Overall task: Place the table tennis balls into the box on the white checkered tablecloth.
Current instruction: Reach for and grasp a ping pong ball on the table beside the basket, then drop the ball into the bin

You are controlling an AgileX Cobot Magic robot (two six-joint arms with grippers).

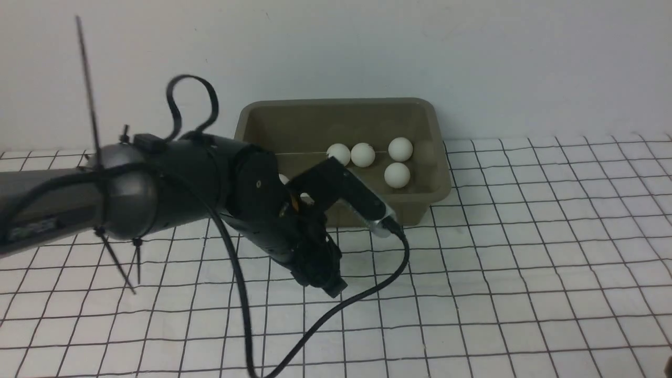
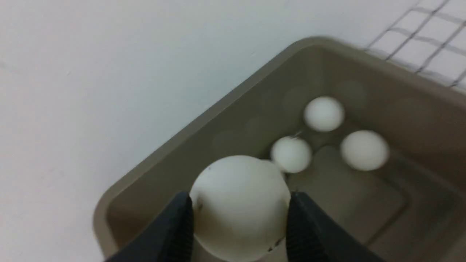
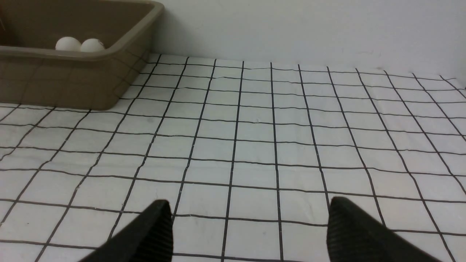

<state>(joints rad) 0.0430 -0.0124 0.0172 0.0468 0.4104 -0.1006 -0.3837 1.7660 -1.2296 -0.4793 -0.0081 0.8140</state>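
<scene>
The olive-grey box [image 1: 336, 103] stands on the white checkered tablecloth [image 1: 525, 236] against the back wall. Several white table tennis balls lie inside it, among them one [image 1: 400, 148] at the far right and one [image 1: 397, 175] in front of it. My left arm [image 1: 220, 184] reaches over the box's near left part in the front view. In the left wrist view my left gripper [image 2: 238, 199] is shut on a table tennis ball [image 2: 238, 189] above the box's inside [image 2: 346, 203]. My right gripper [image 3: 249, 208] hangs open over bare cloth, nothing between its fingers.
A plain white wall [image 1: 472, 52] rises directly behind the box. A black cable [image 1: 336, 315] from the left wrist trails over the cloth at the front. Thin cable-tie ends [image 1: 89, 79] stick out of the left arm. The right arm does not show in the front view.
</scene>
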